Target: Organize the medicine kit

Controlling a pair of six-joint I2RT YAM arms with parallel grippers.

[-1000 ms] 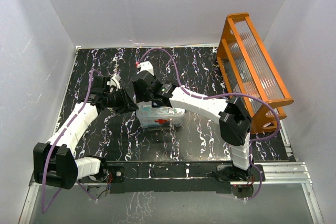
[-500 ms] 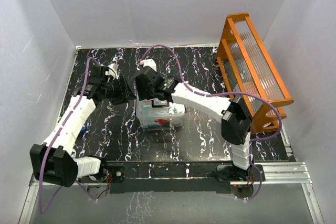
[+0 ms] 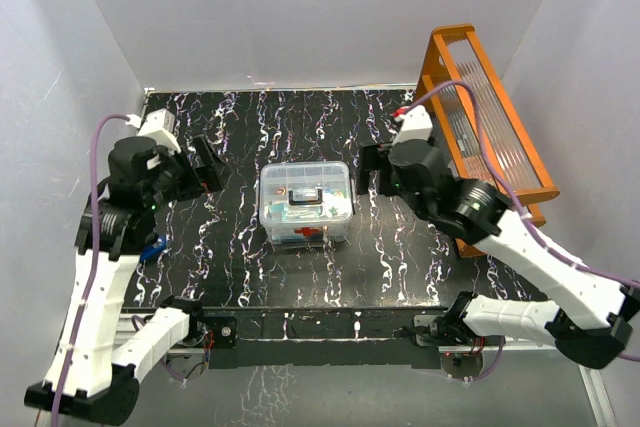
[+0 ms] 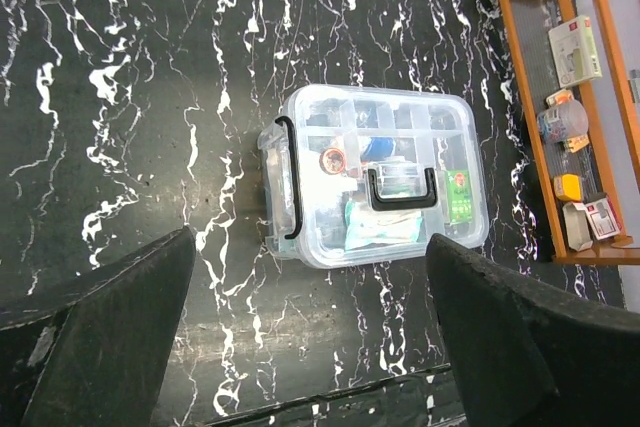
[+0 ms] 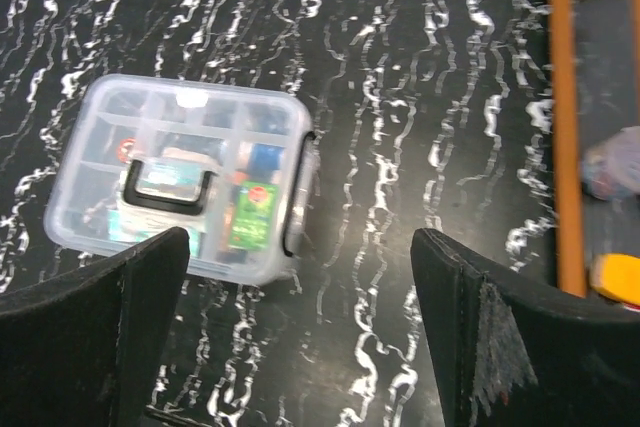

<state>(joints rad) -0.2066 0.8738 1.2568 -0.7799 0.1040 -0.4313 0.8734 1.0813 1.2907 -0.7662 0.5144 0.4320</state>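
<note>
The medicine kit (image 3: 305,204) is sitting closed at the middle of the desk (image 3: 230,247), with its clear lid (image 4: 380,187) on and the black handle (image 4: 404,190) on top. The left tool (image 3: 208,172) is hovering to its left and the right tool (image 3: 370,173) to its right. Both tools are gaping wide, gripping nothing, apart from the kit. The orange rack (image 3: 490,137) is standing at the desk's right edge.

Clear medicine kit (image 3: 305,209), black handle (image 4: 404,204); black white-veined table (image 3: 240,247); orange rack (image 3: 450,33).
</note>
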